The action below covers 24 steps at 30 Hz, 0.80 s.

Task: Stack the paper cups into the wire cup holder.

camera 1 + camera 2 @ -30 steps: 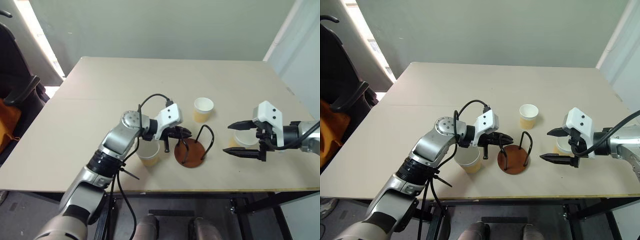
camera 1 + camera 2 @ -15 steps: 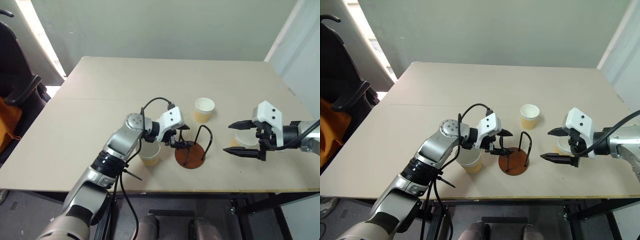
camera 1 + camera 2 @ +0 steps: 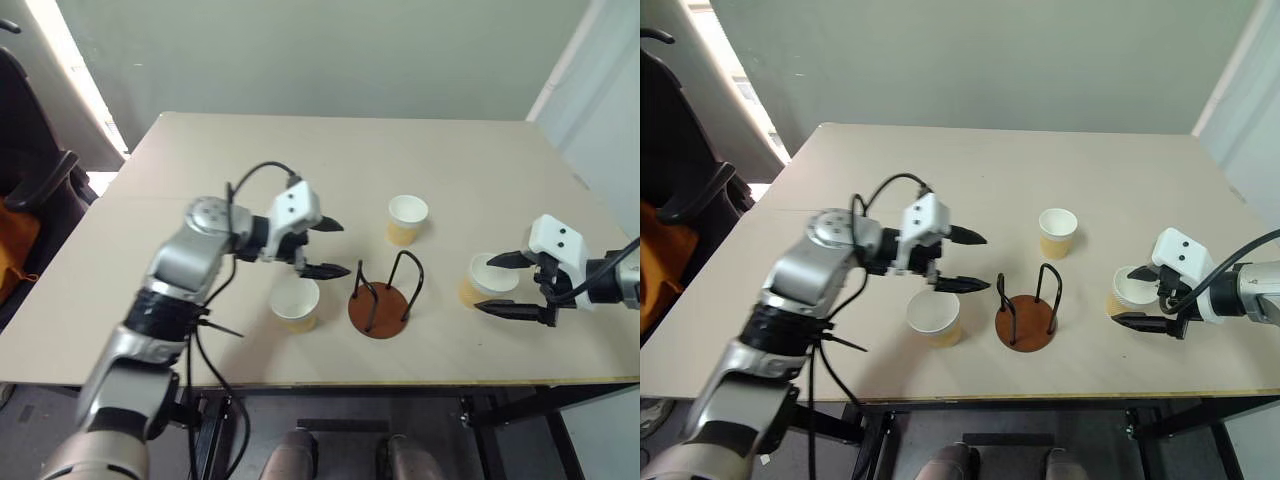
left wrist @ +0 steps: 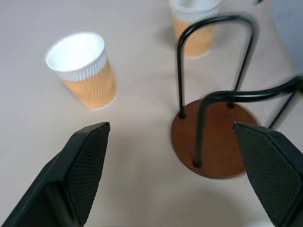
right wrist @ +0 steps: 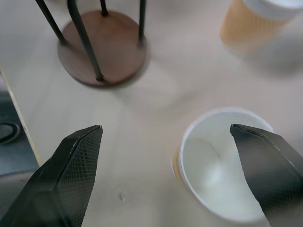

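Wire cup holder [image 3: 383,300] standing near middle of table [image 3: 200,180], nothing in it. Three paper cups upright: one [image 3: 296,304] just left of holder, one [image 3: 406,219] behind it, one [image 3: 482,280] at right. Left gripper [image 3: 332,248] hanging above left cup, fingers wide apart, holding nothing. Right gripper [image 3: 500,283] hanging above right cup, fingers wide apart.

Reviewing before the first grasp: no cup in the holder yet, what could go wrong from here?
1. The open right gripper is still above the tan paper cup nearest it; an off-centre close could tip or crush this light cup.
2. The thin black wire loops on the reddish-brown disc holder stand upright; a lowered cup could snag on them.
3. The open left gripper hovers above another tan cup beside the holder; a sweep might knock either.
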Tool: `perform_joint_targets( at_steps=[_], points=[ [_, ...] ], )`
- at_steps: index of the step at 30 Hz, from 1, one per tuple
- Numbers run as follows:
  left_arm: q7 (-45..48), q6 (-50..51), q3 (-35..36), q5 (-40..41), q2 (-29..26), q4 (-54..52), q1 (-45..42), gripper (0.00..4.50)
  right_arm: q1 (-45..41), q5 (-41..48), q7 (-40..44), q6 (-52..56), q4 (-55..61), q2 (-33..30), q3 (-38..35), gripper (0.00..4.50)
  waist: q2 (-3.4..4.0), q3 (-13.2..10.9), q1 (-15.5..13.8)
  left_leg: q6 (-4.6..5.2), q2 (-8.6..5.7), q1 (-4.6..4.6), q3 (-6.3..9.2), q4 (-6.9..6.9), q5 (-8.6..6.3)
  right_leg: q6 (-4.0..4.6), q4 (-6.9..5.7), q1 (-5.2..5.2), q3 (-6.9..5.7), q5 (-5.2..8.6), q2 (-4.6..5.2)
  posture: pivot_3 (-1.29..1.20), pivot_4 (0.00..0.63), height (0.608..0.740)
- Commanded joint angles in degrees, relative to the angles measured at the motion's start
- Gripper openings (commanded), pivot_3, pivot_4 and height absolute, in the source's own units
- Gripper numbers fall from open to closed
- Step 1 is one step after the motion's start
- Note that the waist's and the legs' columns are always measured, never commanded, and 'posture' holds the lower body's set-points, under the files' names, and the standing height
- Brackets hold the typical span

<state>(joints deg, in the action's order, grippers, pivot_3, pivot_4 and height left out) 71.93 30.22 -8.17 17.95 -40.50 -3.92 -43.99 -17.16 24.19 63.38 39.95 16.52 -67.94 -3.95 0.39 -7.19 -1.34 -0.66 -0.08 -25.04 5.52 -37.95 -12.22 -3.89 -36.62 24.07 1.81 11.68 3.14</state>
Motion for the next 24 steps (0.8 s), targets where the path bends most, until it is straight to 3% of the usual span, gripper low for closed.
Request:
perform_joint_targets(
  at_steps=[1, 4, 7, 18, 21, 24],
  points=[
    [0.55, 5.34, 5.27, 6.09, -4.34, -11.33, 3.08, 4.45, -2.43, -3.76, -0.78, -1.69, -1.41, -0.30, 2.55, 4.50, 0.02, 0.01, 0.04, -0.01, 0.00, 0.00, 0.00, 0.01, 0.00, -0.01, 0.01, 0.00, -0.01, 0.02, -0.01, 0.00, 0.150, 0.740],
    [-1.96, 9.31, 7.76, 8.63, -7.04, -16.70, 5.91, 4.45, -3.99, -6.35, -0.22, -3.59, -3.51, 0.28, 5.44, 4.50, 0.02, 0.01, -0.16, -0.01, 0.00, 0.01, 0.00, 0.01, -0.02, 0.01, 0.04, -0.01, 0.01, 0.09, 0.02, 0.00, 0.150, 0.740],
    [-4.74, 13.24, 9.22, 11.14, -8.42, -21.38, 7.71, 4.49, -6.61, -8.30, 0.01, -4.81, -5.14, 1.80, 8.02, 3.90, 0.02, 0.01, -0.33, 0.16, 0.00, 0.01, 0.07, 0.00, -0.12, 0.36, -0.01, -0.03, 0.00, 0.27, 0.04, 0.00, 0.150, 0.740],
    [-9.67, 15.79, 10.12, 14.23, -11.30, -24.53, 9.86, 4.49, -12.30, -13.44, 9.70, -11.78, -6.43, 0.61, 14.09, 0.04, 0.02, 0.00, -0.20, 0.09, 0.04, 0.13, 0.08, 0.03, -0.19, 0.69, -0.16, -0.01, -0.06, 0.28, 0.06, 0.00, 0.150, 0.740],
    [-9.88, 15.43, 10.05, 14.40, -12.13, -24.41, 9.92, 4.49, -15.92, -15.63, 14.17, -15.41, -6.95, -1.03, 15.29, 0.04, 0.04, -0.01, -0.11, 0.07, 0.04, 0.13, 0.07, 0.03, -0.20, 0.74, -0.16, 0.03, -0.06, 0.25, 0.06, 0.00, 0.150, 0.740],
    [-9.74, 14.93, 10.68, 14.65, -13.35, -23.70, 9.68, 4.49, -24.96, -13.83, 21.17, -18.13, -5.68, -2.08, 14.39, 0.04, 0.08, -0.03, 0.04, 0.04, 0.04, 0.10, 0.07, 0.08, -0.20, 0.80, -0.19, 0.12, -0.05, 0.26, 0.06, 0.00, 0.150, 0.740]
  ],
)
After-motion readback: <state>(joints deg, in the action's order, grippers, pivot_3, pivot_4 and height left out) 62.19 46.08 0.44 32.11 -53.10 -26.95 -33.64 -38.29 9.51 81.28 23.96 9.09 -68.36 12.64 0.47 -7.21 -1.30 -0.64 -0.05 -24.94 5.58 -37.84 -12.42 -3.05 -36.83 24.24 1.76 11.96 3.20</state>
